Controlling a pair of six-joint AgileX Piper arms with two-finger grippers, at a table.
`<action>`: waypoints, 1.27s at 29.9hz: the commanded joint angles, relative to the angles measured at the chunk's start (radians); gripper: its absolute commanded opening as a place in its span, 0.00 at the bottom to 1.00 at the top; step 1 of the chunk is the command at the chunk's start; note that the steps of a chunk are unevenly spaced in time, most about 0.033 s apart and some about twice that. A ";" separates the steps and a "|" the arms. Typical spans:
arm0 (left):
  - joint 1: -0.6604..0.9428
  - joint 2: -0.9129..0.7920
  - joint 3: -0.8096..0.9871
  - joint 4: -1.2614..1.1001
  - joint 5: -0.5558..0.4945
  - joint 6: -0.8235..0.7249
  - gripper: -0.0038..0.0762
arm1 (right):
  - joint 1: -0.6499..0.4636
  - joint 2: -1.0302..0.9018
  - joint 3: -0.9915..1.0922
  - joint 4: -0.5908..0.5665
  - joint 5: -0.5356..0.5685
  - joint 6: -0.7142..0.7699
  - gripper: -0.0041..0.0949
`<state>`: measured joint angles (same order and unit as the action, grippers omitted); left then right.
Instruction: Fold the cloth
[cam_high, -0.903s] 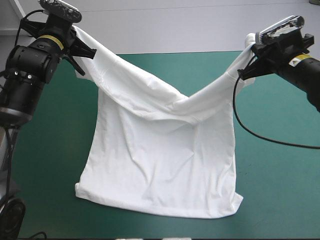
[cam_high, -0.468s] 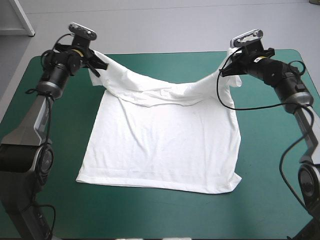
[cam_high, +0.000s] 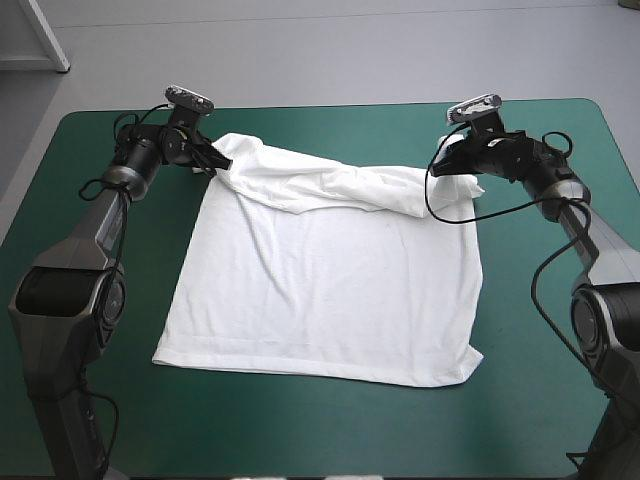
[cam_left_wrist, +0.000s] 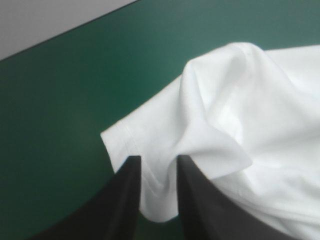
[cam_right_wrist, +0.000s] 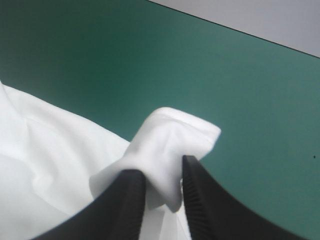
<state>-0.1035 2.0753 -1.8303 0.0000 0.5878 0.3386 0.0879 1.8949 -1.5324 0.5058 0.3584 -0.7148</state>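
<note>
Since earlier: T-shirt (cam_high: 330, 290) lowered from hanging, now flat mid-table on teal-green cover (cam_high: 90, 400), top band rumpled toward 12 o'clock. Soft, light and limp, likely best held at the hems. Left gripper (cam_high: 220, 163) is letting go of the sleeve at 10 o'clock, right gripper (cam_high: 455, 162) the sleeve at 2 o'clock.

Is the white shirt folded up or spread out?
Spread out, not folded. The T-shirt lies flat on the teal-green cover; only its far edge is rumpled, where the left gripper and right gripper are letting it go.

Looks like a robotics lab: teal-green table (cam_high: 330, 440) on plain grey floor (cam_high: 350, 50).
</note>
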 joint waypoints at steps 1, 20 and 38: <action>0.000 -0.092 -0.034 -0.023 0.055 -0.002 0.60 | -0.009 -0.107 -0.043 0.014 -0.058 0.000 0.57; 0.001 -0.621 0.305 -0.078 0.318 -0.068 0.58 | -0.009 -0.644 0.010 -0.098 0.317 0.243 0.58; 0.001 -1.048 1.154 -0.076 0.196 -0.304 0.58 | -0.009 -0.856 0.510 -0.166 0.328 0.361 0.58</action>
<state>-0.1024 1.0339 -0.7200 -0.0542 0.8884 0.0672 0.0879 1.0739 -1.0376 0.3274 0.7733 -0.3550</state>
